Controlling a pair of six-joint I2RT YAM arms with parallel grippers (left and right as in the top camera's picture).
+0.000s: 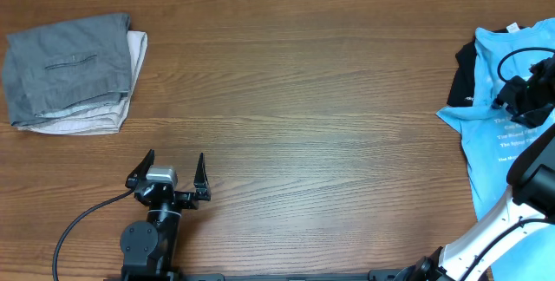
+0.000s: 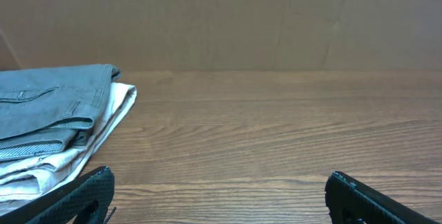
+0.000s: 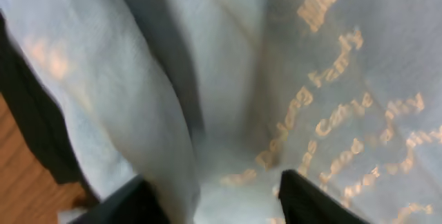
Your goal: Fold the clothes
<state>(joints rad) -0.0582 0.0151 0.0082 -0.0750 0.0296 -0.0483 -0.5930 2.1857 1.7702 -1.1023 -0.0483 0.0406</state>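
Right pincer [image 3: 221, 191] released, straddling a light blue printed cotton T-shirt [image 3: 228, 79], black cloth [image 3: 34, 134] at its left. Left pincer [image 1: 171, 170] gapes wide; folded grey trousers [image 1: 69, 68] lie ahead-left.

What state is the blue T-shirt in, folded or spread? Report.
Spread, not folded: the T-shirt lies open and rumpled, printed text up, running past the overhead view's right edge.

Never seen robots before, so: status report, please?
Left claw open, touching nothing. Right claw open at T-shirt, unfolded at table edge. Dark cloth touching it.
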